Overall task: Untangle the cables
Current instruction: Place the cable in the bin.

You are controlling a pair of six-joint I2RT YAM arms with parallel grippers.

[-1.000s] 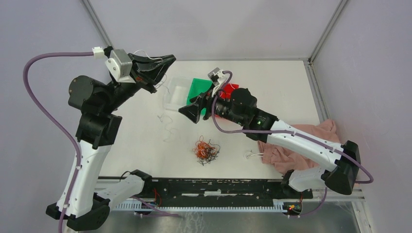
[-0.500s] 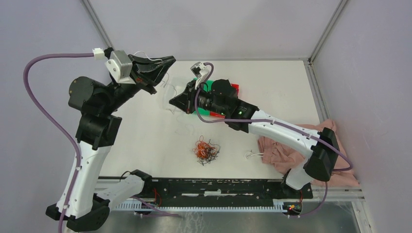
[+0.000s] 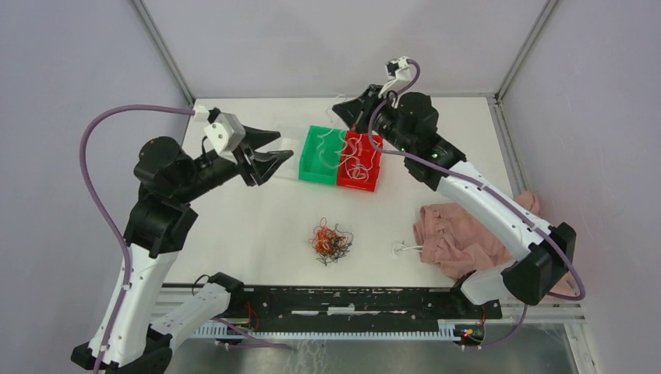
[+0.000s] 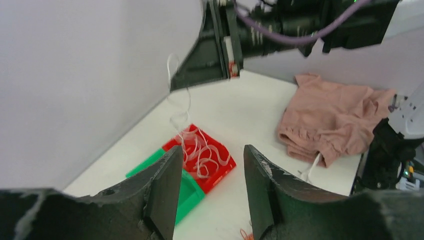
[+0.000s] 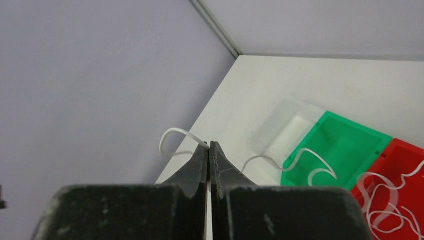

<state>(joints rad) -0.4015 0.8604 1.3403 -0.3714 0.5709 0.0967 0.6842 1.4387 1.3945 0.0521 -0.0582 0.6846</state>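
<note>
Pinching a thin white curly wire [image 5: 176, 131], the right claw [image 5: 209, 146] is now lifting it over the red plastic bin [image 3: 358, 185], while the left claw [image 3: 274, 153] is spreading, having just let go; the orange-and-black wire tangle [image 3: 330, 241] is lying on the desk [image 3: 234, 226], awaiting sorting.

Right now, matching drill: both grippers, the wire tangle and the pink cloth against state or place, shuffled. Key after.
1 right gripper
2 left gripper
3 orange-black tangle
4 pink cloth

A open, holding nothing
B middle of the table
C shut on a white cable
D table's right side, near edge

Pairs: 1-C, 2-A, 3-B, 4-D
</note>
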